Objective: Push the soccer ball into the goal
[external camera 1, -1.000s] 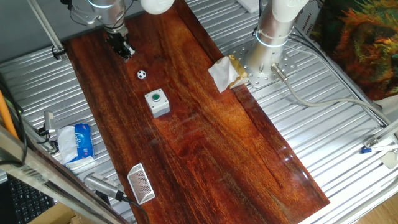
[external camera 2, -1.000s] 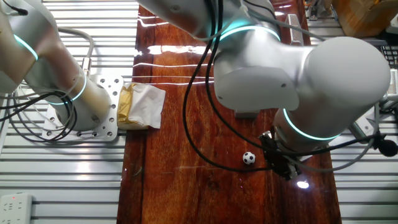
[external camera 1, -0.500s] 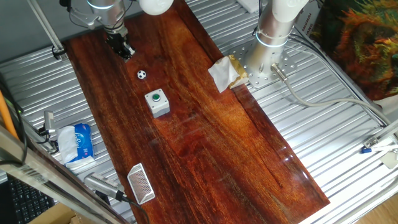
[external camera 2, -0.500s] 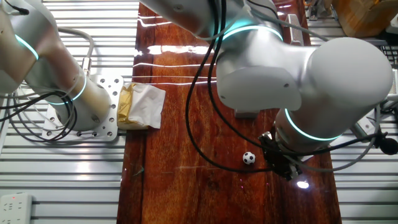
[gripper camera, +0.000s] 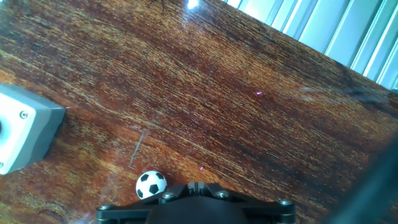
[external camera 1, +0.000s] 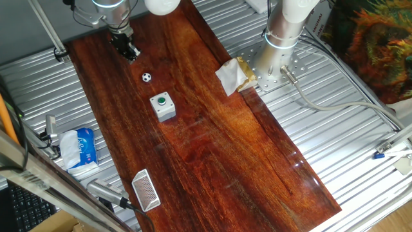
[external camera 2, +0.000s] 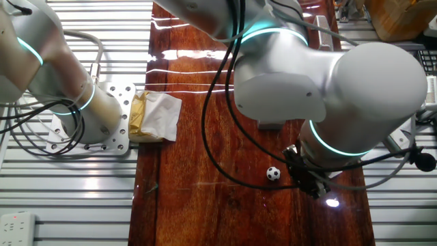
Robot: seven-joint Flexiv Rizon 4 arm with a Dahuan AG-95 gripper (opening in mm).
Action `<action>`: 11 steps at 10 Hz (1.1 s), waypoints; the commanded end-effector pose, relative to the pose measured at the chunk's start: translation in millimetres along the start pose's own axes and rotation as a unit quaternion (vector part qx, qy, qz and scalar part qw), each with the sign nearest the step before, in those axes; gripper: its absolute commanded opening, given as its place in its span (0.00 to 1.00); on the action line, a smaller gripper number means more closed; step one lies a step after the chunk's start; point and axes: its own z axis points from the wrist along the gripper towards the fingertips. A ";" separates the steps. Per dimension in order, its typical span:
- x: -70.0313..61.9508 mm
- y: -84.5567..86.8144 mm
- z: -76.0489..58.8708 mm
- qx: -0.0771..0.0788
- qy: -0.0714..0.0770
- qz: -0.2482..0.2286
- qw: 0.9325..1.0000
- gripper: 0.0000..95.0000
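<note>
Nothing moved: soccer ball (external camera 1: 147,77) beside end effector (external camera 1: 131,53), aperture hidden; goal (external camera 1: 145,190) netless of balls.

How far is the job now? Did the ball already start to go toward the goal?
Nothing looks done yet: the soccer ball sits on the wooden table, near the grey button box, with the goal far away at the opposite end. In hand: the gripper is low over the table beside the ball, not visibly touching it. Left: push the ball past the button box, down the table, into the goal.
</note>
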 end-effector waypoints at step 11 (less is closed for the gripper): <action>0.0 0.6 -0.6 -0.017 0.078 0.084 0.993 0.00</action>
